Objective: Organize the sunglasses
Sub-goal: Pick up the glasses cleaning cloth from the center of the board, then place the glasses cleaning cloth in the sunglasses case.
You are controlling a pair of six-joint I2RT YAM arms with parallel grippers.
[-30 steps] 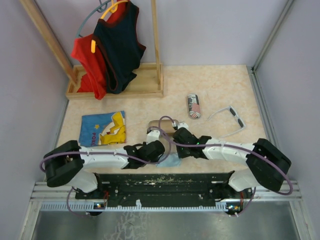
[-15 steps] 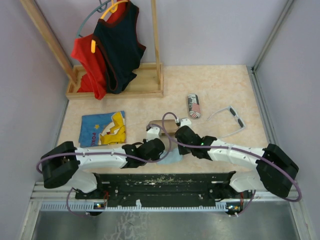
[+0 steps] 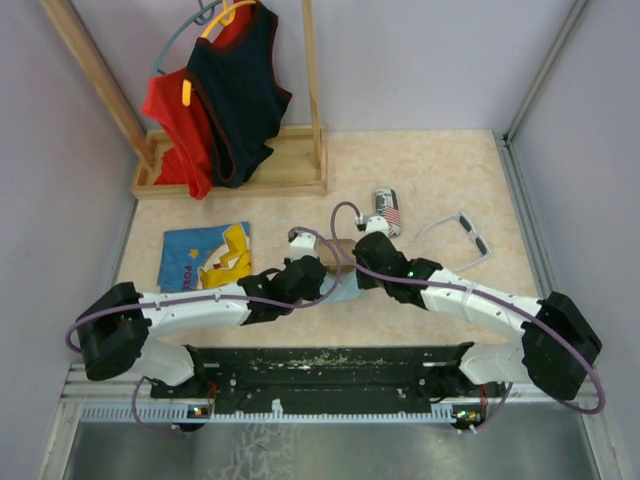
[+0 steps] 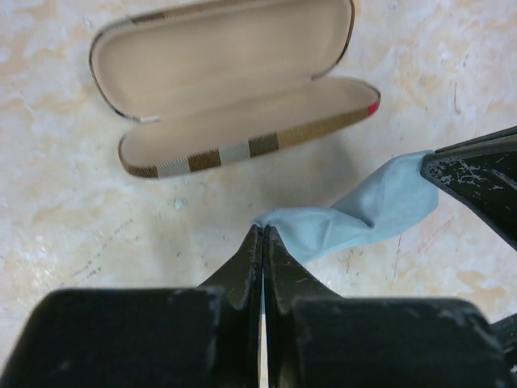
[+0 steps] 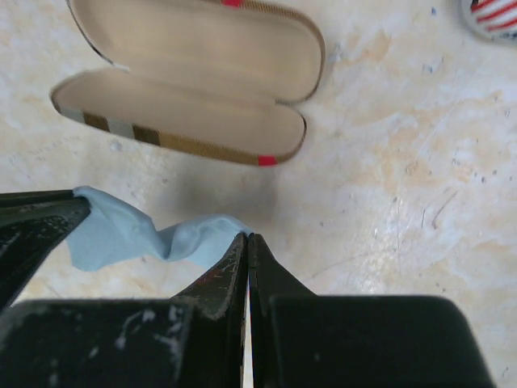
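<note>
while the light-blue cloth point(image 4: 355, 214) is hanging between the two arms, the entry is reading as follows:

- left gripper point(image 4: 262, 233): jaws are pressing tight on one corner of the cloth, no gap showing
- right gripper point(image 5: 248, 238): jaws are likewise clamping the opposite corner, so the cloth is sagging in a loose twist between the two, seemingly lifted just off the table point(image 4: 65, 242)
- plaid case point(image 4: 234, 81): is lying open just beyond the cloth, both beige halves facing up, nothing inside
- white-grey sunglasses point(image 3: 465, 238): are lying unfolded on the table on the right side, well apart from the plaid case, with nothing touching them
- flag-print case point(image 3: 387, 212): is lying near them, looking closed
- dark brown pair: is not showing in any view

step in hand, as judged: the arms are probably spreading the cloth to lay it into the open case

handling notes, as judged:
- the grippers should be drawing apart evenly until the twist is coming out, without tugging a corner free
- both should be travelling together over the lower half of the case, staying above its rim so the light shell is not getting nudged or tipped shut
- the cloth should be going down flat, one corner being let go first and the other only once the fabric is resting inside
</note>
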